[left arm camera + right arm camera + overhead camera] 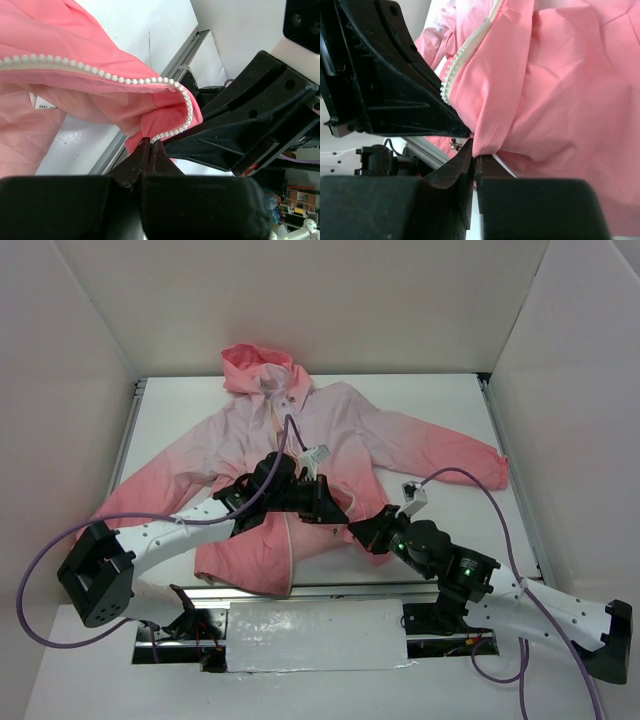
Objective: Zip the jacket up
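Note:
The pink jacket (300, 440) lies open on the white table, hood at the back, coral hem toward me. My left gripper (335, 508) is shut on the jacket's hem edge by the white zipper teeth (120, 78), which curl down into the closed fingertips (145, 150). My right gripper (358, 532) is shut on a fold of the coral fabric (545, 90) right beside the left gripper. Both hold the bottom of the front opening lifted well off the table. The zipper teeth also show in the right wrist view (457, 67). A small silver metal piece, most likely the slider, is visible there near the fingertips.
The table's metal front rail (300, 590) runs just below the hem. White walls enclose the table (430, 410) on three sides. Purple cables (480, 480) loop over both arms. The jacket's sleeves spread left and right (450, 455).

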Controlling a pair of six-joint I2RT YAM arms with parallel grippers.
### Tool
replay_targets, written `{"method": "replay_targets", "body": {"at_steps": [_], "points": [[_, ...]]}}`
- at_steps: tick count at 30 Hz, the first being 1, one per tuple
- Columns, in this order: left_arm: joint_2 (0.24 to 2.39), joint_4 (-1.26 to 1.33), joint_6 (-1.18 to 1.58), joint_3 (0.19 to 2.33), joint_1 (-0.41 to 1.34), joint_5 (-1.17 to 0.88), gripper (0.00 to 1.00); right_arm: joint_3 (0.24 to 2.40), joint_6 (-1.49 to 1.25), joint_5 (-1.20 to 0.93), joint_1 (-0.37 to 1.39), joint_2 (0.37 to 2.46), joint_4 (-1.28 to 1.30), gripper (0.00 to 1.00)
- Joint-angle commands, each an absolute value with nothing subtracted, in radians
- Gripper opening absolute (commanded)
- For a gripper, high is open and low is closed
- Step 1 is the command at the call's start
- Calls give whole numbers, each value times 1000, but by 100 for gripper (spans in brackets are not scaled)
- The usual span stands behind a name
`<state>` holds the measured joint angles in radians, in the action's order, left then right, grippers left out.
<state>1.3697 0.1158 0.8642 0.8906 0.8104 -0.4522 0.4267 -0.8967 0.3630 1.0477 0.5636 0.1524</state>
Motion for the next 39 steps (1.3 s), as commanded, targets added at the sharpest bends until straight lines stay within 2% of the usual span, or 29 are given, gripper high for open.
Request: {"method": "replay_targets", "body": {"at_steps": [1,2,4,10,15,16,18,24,30,34,37,39], "points": [[1370,71,834,954,818,-446,0,469,-896,379,1046,519,159,7],[1361,64,834,962,818,-431,0,477,-891,385,1045,512,191,21],[1333,51,851,979,818,-422,0,497,-888,399,1045,497,289,36],[1316,148,942,977,818,-512,0,684,-842,402,1045,531,541,40],[1298,221,980,957,818,-532,0,822,-807,331,1046,595,613,52],[1289,219,977,959,818,-529,0,860,-810,315,1046,607,618,59],[1282,222,976,959,818,-528,0,882,-825,273,1046,632,624,61],[1250,215,970,943,818,-500,0,910,-920,270,1046,689,705,59],[1244,105,916,963,819,-434,0,1014,-970,366,1048,689,837,43],[1239,74,899,954,821,-410,0,1075,-902,356,1048,669,808,35],[1230,66,900,940,821,-391,0,1129,-891,350,1046,727,847,34],[1224,64,902,937,821,-379,0,1158,-900,348,1048,753,887,37]]}}
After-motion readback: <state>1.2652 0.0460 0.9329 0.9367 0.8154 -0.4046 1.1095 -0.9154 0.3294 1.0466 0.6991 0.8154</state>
